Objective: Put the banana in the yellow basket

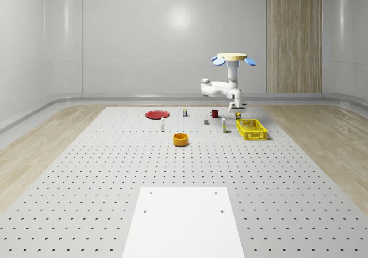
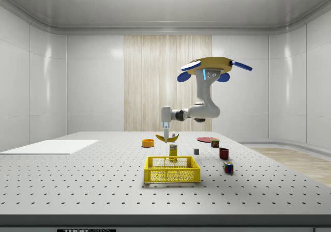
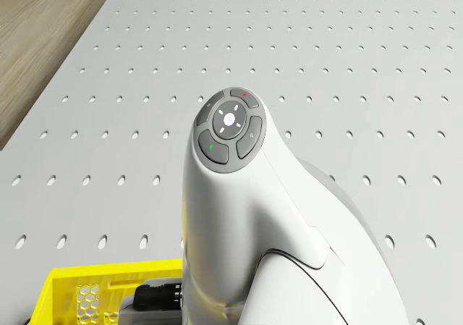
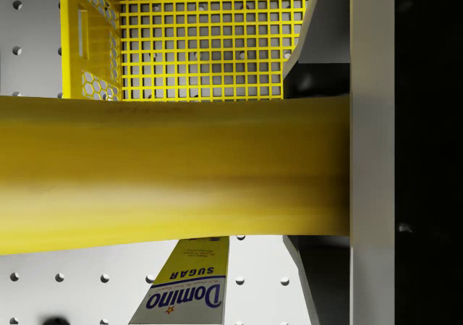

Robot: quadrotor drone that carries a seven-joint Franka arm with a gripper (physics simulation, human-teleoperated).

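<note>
**Banana held aloft, just short of the yellow basket**

You have the banana clamped in the gripper, jaws closed across its middle so the fruit hangs level with both tips curving up; a grip at the centre is probably why it does not tip to one side. In the wrist view the banana lies crosswise, pressed against one finger, and beyond it you see the mesh floor of the yellow basket.

Take the basket as your mark. The drone hovers high above the table, beyond the basket and off toward the side view's right, with the arm reaching back so the gripper hangs above the basket's far edge. The banana is well clear of the rim, a height that should let it pass over the wall without snagging. A sugar box stands upright just behind the basket, almost under the banana; in the wrist view it sits outside the basket wall. So I judge you are not yet squarely over the opening. Bring the gripper further over the mesh before lowering, or the banana may strike the box or rim.
</note>
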